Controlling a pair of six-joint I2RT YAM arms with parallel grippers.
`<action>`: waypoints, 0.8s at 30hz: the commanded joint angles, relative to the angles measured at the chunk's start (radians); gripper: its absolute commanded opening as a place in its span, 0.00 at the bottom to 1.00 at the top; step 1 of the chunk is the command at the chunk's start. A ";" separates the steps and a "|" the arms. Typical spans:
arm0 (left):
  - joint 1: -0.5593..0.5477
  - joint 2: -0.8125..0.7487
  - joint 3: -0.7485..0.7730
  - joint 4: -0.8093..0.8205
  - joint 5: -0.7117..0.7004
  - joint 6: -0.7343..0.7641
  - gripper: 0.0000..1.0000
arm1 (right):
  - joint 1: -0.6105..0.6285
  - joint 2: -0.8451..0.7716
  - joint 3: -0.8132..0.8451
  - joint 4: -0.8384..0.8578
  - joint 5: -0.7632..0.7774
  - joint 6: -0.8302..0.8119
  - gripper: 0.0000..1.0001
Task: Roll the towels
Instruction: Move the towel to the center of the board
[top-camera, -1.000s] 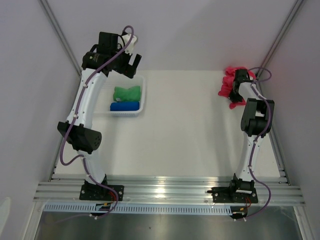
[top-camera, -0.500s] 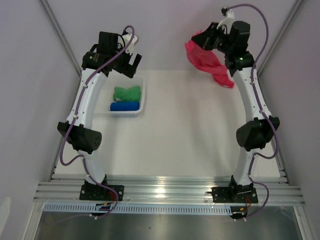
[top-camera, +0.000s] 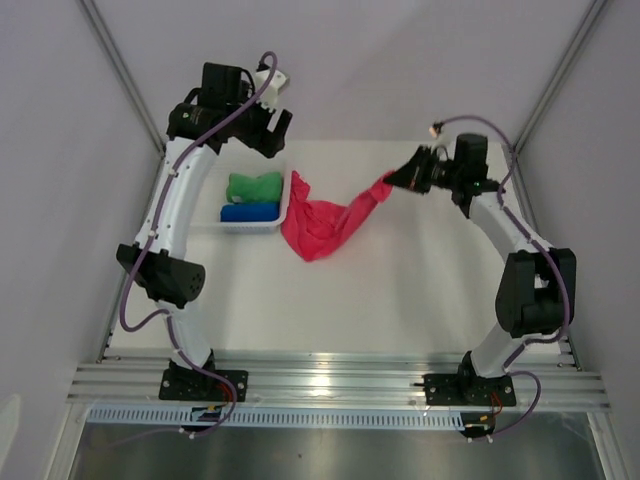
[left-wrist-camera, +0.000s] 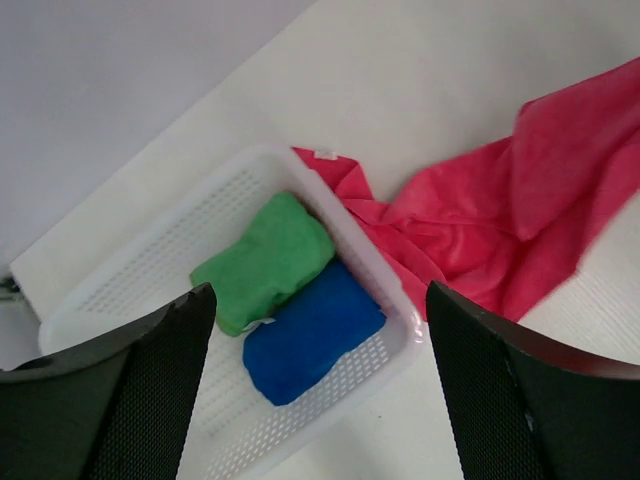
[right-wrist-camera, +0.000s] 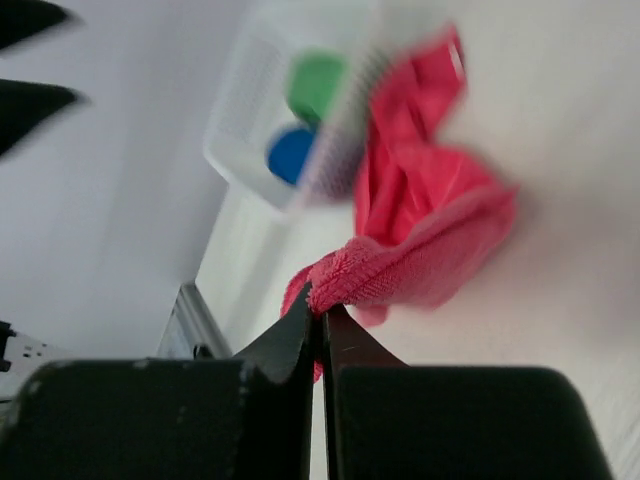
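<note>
Pink towel stretched from right pincer (top-camera: 398, 181) to basket; left pincer (top-camera: 272, 131) above basket.
Top: right pincer clamped on one end of pink towel (top-camera: 322, 226), well right of white basket (top-camera: 287, 200). Towel bulk lies on surface (top-camera: 420, 290), touching basket's right side. Green towel (top-camera: 252, 186) and blue towel (top-camera: 247, 212) inside basket. Left wrist: left pincer fingers (left-wrist-camera: 150, 380) wide apart over basket. Right wrist: jaws together on pink fold; basket blurred.

No readable text anywhere — the white tag (left-wrist-camera: 325, 155) on the pink towel (left-wrist-camera: 500, 230) (tiny) shows nothing legible.
</note>
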 joint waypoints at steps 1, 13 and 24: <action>-0.088 0.026 -0.036 -0.029 0.135 0.052 0.86 | -0.002 0.036 -0.196 -0.014 0.048 0.064 0.00; -0.305 0.080 -0.451 0.035 0.126 0.175 0.84 | -0.024 0.119 -0.336 -0.287 0.262 -0.018 0.00; -0.349 0.252 -0.510 0.061 -0.067 0.028 0.75 | 0.016 0.090 -0.382 -0.556 0.333 -0.116 0.00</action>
